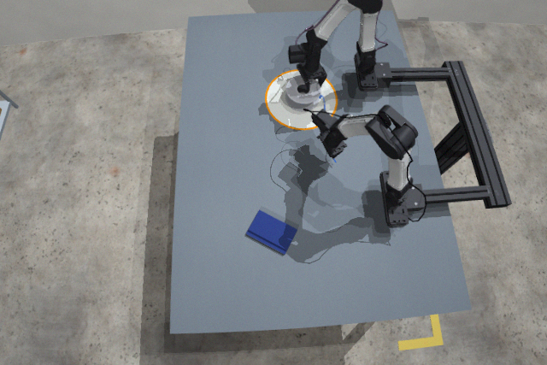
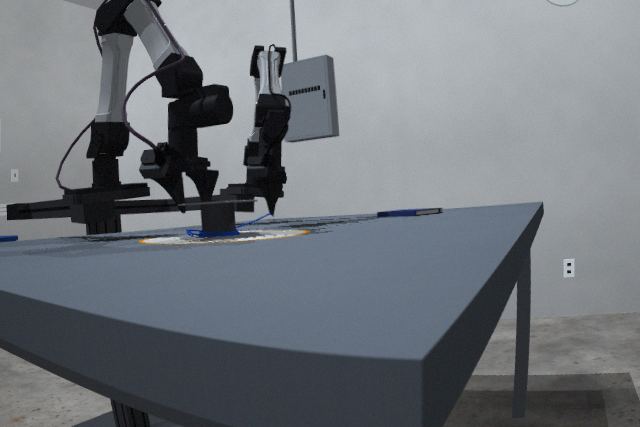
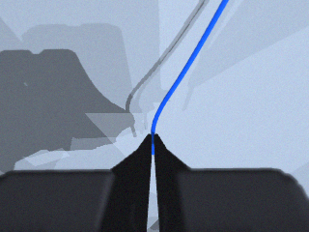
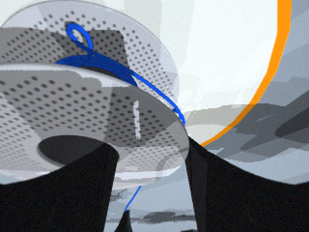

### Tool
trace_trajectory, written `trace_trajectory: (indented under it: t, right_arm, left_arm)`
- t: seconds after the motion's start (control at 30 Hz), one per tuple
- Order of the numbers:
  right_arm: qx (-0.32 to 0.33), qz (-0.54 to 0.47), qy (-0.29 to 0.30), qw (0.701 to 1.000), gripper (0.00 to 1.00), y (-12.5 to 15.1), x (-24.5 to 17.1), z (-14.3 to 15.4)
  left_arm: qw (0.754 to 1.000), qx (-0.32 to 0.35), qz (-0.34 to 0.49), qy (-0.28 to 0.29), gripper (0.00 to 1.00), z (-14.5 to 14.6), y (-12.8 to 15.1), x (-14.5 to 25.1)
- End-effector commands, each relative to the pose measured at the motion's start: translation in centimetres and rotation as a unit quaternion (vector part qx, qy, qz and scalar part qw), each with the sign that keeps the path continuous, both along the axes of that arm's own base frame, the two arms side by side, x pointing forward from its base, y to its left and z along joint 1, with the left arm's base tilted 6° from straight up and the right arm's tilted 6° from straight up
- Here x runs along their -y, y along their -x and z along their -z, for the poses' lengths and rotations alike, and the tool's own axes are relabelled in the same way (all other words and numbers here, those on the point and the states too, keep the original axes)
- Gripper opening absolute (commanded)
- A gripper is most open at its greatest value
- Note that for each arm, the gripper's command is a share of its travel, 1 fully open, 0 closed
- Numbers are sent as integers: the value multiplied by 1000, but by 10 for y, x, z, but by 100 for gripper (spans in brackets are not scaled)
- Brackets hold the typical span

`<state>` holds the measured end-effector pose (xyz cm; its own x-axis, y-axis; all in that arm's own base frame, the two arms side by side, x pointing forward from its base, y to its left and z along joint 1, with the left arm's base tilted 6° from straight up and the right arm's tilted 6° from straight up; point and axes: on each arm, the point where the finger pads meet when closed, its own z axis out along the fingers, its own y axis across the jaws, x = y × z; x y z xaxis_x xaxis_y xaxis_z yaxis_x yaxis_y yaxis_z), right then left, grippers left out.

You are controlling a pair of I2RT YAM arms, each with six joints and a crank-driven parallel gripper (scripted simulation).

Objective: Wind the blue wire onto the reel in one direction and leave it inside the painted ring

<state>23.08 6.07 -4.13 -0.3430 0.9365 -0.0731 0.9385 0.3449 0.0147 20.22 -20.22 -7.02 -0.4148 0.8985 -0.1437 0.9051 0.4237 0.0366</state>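
The grey perforated reel [image 1: 292, 97] [image 2: 218, 218] [image 4: 72, 111] stands with its flanges roughly level inside the orange painted ring [image 1: 266, 98] [image 4: 284, 14]. My right gripper [image 1: 313, 85] [image 2: 195, 205] [image 4: 151, 138] is shut on the reel's upper flange, one finger in the central hole, the other at the rim. Blue wire [image 2: 253, 222] [image 3: 185, 72] [image 4: 159, 93] lies around the hub, with a small loop sticking up. It runs out to my left gripper [image 2: 272, 213] [image 3: 153, 140], which is shut on it just beyond the reel. The hub's far side is hidden.
A blue book [image 1: 271, 230] [image 2: 408, 213] lies flat, well away from the ring. Part of another blue thing [image 2: 7, 238] shows at the left edge of the exterior view. The two arms stand close together near the reel; their black mounting frame [image 1: 473, 131] runs beside the table.
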Motion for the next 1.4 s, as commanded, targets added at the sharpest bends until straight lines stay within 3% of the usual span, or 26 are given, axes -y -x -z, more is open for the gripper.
trace_trajectory:
  t: [0.0, 0.27, 0.43, 0.5, 0.53, 0.73, 1.0, 1.07, 1.1, 1.37]
  right_arm:
    - [6, -96, 9, 995, 50, -12, 11, 0]
    - [-13, -349, 23, 937, 50, -48, 44, -4]
    - [-22, -476, 33, 878, 50, -86, 43, -7]
    - [-22, -476, 33, 878, 50, -86, 43, -7]
    - [-21, -540, 39, 841, 50, -91, 40, -7]
    - [-22, -683, 53, 728, 50, -113, 5, -6]
    - [-22, -852, 65, 519, 50, -110, -22, -3]
    - [-22, -852, 65, 519, 50, -110, -22, -3]
    - [-28, -890, 65, 450, 50, -109, -22, -2]
    - [-46, -967, 58, 244, 50, -102, -15, -2]
  left_arm:
    - [1000, 14, 3, 4, 0, -9, -10, 12]
    - [1000, 9, -4, -20, 0, -8, -10, 13]
    - [999, 12, -29, -13, 0, -7, -17, 34]
    - [999, 12, -29, -13, 0, -7, -17, 34]
    - [999, 13, -46, -14, 0, -7, -18, 38]
    - [994, 39, -85, 51, 0, -7, -29, 60]
    - [980, 78, -105, 148, 0, -11, -34, 68]
    - [980, 78, -105, 148, 0, -11, -34, 68]
    - [979, 80, -95, 161, 0, -12, -35, 69]
    - [987, 61, -49, 143, 0, -15, -32, 62]
